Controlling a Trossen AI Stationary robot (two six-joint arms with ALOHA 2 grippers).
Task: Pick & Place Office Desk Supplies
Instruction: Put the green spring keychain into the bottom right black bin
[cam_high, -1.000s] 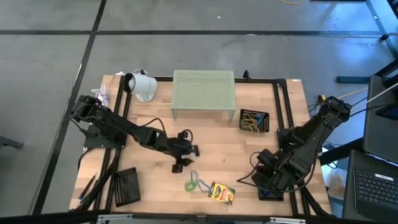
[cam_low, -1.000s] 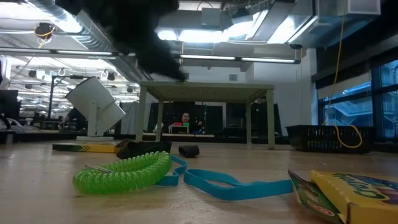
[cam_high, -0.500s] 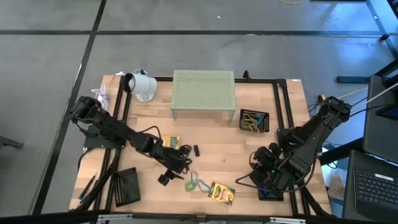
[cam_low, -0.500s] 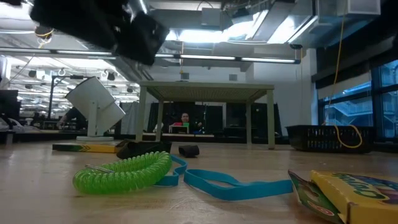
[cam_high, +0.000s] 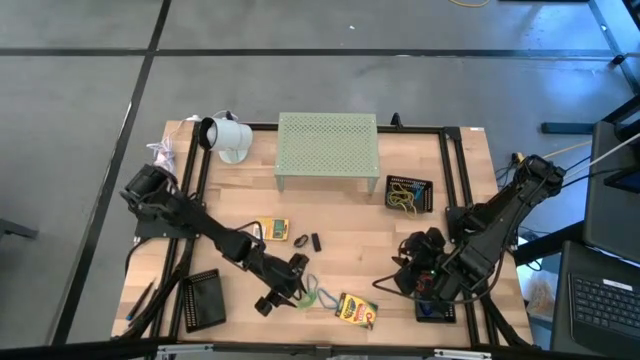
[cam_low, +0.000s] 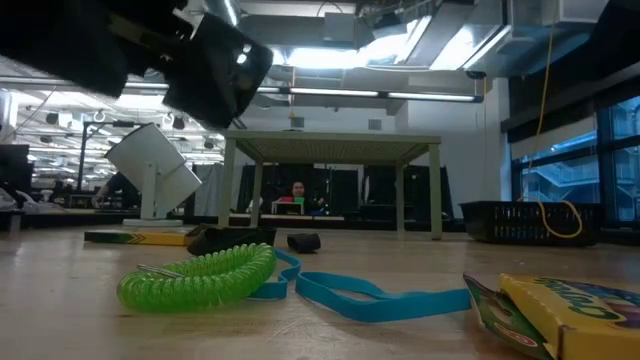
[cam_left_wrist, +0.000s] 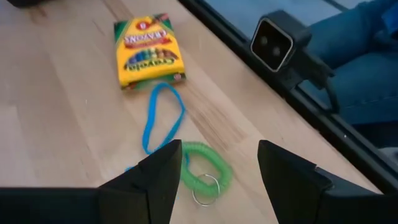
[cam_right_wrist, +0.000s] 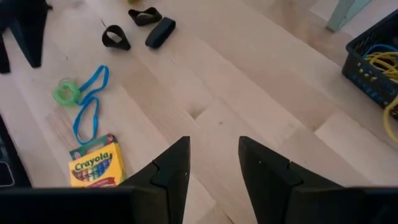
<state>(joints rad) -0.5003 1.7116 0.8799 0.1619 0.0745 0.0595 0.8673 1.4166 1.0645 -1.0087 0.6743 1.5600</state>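
Note:
A green coil loop with a key ring (cam_high: 305, 297) lies on the table near the front edge, joined to a blue rubber band (cam_high: 326, 297). One yellow-and-green crayon box (cam_high: 356, 310) lies just right of them, a second box (cam_high: 272, 230) farther back. Small black clips (cam_high: 301, 240) lie beside the second box. My left gripper (cam_high: 294, 286) is open and hovers above the coil; in the left wrist view the coil (cam_left_wrist: 206, 172) shows between its fingers (cam_left_wrist: 163, 182), and in the low view the gripper (cam_low: 205, 65) is clear above the coil (cam_low: 200, 278). My right gripper (cam_high: 405, 272) is open and empty at the front right.
A pale green perforated stand (cam_high: 327, 148) and a white lamp-like object (cam_high: 226, 137) stand at the back. A black basket with rubber bands (cam_high: 409, 193) sits right of the stand. A black tray (cam_high: 203, 298) lies at the front left. Bare wood lies between the two grippers.
My left gripper has swung from the table's middle toward the near edge and come down over the green coil, uncovering the second crayon box. My right gripper has shifted a little toward the table's left. The objects have stayed where they were.

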